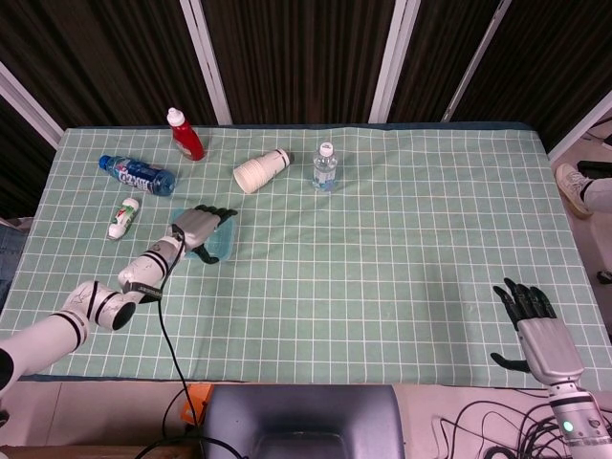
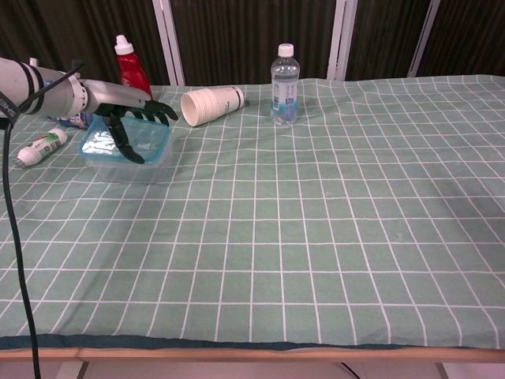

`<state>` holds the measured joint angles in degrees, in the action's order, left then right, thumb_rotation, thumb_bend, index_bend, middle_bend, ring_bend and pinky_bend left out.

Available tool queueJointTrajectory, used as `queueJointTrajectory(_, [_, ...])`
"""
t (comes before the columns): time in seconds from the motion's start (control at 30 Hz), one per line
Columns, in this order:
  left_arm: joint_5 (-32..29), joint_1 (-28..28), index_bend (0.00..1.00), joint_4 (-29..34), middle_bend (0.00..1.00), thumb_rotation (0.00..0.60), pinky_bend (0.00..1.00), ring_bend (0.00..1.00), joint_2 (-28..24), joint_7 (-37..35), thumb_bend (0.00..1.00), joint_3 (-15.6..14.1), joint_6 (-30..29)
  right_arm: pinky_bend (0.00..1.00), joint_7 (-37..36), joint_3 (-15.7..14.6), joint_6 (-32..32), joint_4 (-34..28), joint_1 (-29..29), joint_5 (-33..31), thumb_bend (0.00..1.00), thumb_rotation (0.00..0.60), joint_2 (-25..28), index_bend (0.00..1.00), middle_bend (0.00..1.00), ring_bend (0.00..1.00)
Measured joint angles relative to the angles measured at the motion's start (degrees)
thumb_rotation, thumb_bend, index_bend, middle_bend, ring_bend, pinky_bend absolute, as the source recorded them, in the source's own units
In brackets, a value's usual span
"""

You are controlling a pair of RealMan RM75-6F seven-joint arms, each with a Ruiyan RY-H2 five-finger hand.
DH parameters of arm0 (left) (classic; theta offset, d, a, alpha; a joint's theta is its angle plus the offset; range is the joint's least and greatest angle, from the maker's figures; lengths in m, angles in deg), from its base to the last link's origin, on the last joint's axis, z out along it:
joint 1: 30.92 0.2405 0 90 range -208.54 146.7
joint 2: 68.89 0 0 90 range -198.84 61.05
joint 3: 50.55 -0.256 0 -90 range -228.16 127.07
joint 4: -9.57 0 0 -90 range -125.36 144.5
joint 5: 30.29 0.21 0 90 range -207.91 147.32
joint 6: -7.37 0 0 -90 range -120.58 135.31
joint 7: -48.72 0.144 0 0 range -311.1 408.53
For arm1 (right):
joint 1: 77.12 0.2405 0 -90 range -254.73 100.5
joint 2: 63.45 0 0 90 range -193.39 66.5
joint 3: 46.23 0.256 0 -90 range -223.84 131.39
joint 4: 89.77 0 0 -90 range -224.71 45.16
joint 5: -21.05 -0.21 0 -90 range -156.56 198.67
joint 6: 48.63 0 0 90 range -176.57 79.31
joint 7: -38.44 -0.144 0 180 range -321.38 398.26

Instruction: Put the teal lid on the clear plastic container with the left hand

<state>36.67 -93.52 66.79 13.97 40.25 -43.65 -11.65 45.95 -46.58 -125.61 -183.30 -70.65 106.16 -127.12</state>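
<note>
The teal lid (image 2: 151, 142) lies flat on top of the clear plastic container (image 2: 126, 169) at the left of the table; in the head view the lid (image 1: 226, 245) shows past the fingers. My left hand (image 2: 130, 113) (image 1: 197, 229) rests over it, dark fingers stretched across the far rim and the thumb pointing down onto the lid's top. Nothing is pinched between them. My right hand (image 1: 532, 323) lies with its fingers apart at the near right table edge, holding nothing, and shows only in the head view.
Behind the container stand a red sauce bottle (image 1: 185, 135) and a small water bottle (image 1: 325, 165). A blue bottle (image 1: 137, 174), a white tube (image 1: 123, 216) and a stack of paper cups (image 1: 261, 169) lie on their sides nearby.
</note>
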Motion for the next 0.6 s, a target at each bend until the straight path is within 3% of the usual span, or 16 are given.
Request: queueJointTrajectory(0.6, [-3.20, -0.58, 0.01, -0.06, 0.63, 0.600, 0.70, 0.75, 0.29, 4.24, 0.27, -0.93, 0.11, 0.00, -0.22, -0.03, -0.08, -0.07, -0.07, 0.13, 0.06, 0.600, 0.12, 0.00, 0.00, 0.00])
